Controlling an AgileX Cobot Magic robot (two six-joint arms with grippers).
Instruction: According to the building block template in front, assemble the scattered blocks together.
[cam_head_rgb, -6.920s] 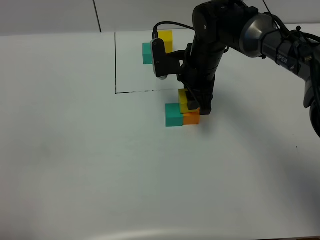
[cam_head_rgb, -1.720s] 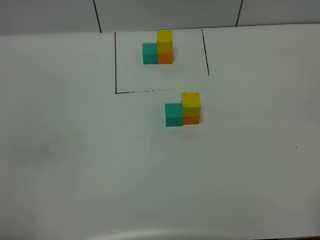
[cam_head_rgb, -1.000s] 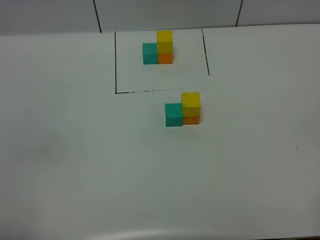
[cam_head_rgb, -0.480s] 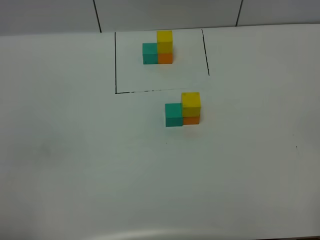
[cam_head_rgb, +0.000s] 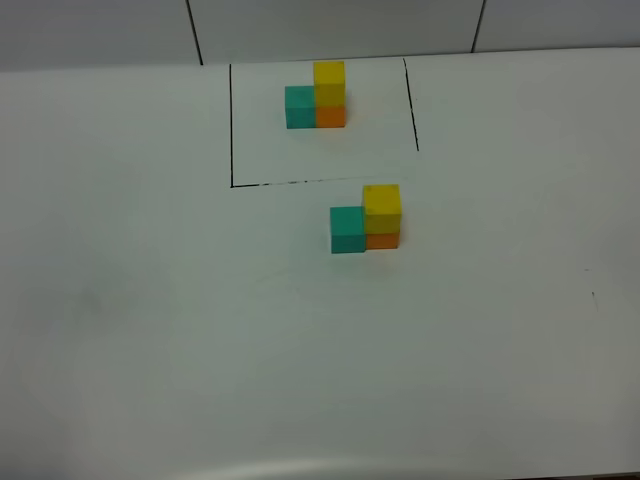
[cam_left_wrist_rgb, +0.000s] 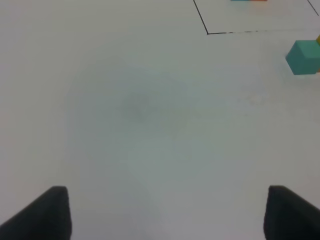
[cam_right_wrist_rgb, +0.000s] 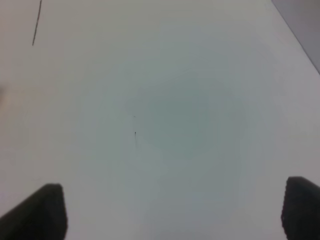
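The building block template (cam_head_rgb: 318, 96) stands inside the black drawn rectangle (cam_head_rgb: 232, 130) at the back: teal joined to orange, yellow on the orange. In front of the rectangle the scattered blocks stand joined: the teal cube (cam_head_rgb: 347, 230) touches the orange cube (cam_head_rgb: 382, 240), and the yellow cube (cam_head_rgb: 381, 207) sits on the orange. The teal cube also shows in the left wrist view (cam_left_wrist_rgb: 304, 57). Neither arm shows in the exterior view. My left gripper (cam_left_wrist_rgb: 167, 212) and right gripper (cam_right_wrist_rgb: 175, 210) are open and empty over bare table, far from the blocks.
The white table (cam_head_rgb: 200, 330) stretches around the blocks. A corner of the black rectangle shows in the left wrist view (cam_left_wrist_rgb: 207, 32). A black line end shows in the right wrist view (cam_right_wrist_rgb: 36, 25). The table's far edge meets a grey wall.
Earlier the right arm stood over the assembled blocks, its gripper at the yellow cube; it has since left the view. Over the last second nothing has moved.
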